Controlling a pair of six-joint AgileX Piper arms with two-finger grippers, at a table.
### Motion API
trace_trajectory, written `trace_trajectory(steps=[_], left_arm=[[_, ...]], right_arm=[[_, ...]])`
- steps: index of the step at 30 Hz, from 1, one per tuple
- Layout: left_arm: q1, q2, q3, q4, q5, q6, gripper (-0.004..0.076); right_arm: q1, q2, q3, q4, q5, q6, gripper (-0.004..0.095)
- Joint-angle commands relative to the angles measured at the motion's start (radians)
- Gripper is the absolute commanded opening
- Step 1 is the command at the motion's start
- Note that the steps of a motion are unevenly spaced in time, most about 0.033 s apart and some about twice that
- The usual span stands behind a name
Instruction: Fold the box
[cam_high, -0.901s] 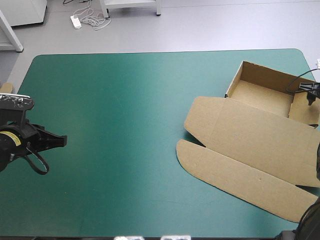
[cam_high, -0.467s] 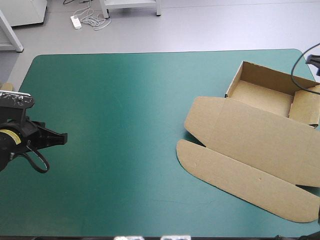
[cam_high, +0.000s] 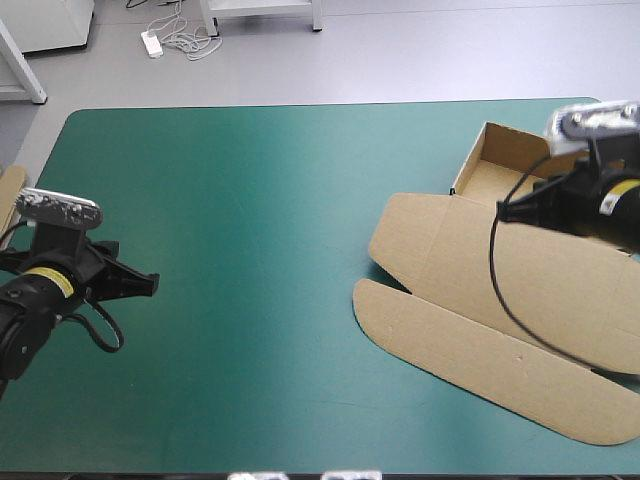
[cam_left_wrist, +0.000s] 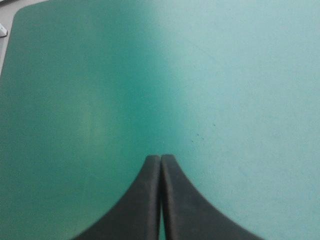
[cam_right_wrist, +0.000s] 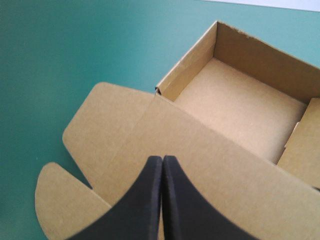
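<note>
On the teal-green cover (cam_high: 250, 200) lies the box (cam_high: 470, 270), open; left gripper (cam_left_wrist: 160, 158) and right gripper (cam_right_wrist: 163, 159) look pressed together

Count as I read it from the remote feeds:

- One teal-green-covered table (cam_high: 260, 200).
- One brown cardboard box (cam_high: 480, 300), a cut sheet with tray walls raised and lid flat. I log it as a single piece.
- Two grippers: left gripper (cam_high: 152, 285) and right gripper (cam_high: 502, 210).
- Two broad black fin-shaped fingers (cam_left_wrist: 145, 200) on each, four in all.
- One strip of further brown board (cam_high: 9, 195) at the table's left edge.
</note>
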Motion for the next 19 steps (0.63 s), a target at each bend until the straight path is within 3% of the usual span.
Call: trace_trajectory(steps=[1, 11, 19], left_arm=[[-0.003, -0.072, 0.113, 0.007, -0.139, 0.003, -0.0009], [-0.003, -0.317, 0.451, -0.010, -0.343, 0.019, -0.0009], [-0.003, -0.392, 0.622, -0.071, -0.348, 0.027, -0.0009]], right_arm=[[0.045, -0.126, 0.204, -0.052, -0.166, 0.027, -0.0012], [0.055, -0.456, 0.782, -0.047, -0.446, -0.053, -0.0012], [0.055, -0.598, 1.048, -0.012, -0.528, -0.055, -0.0013]])
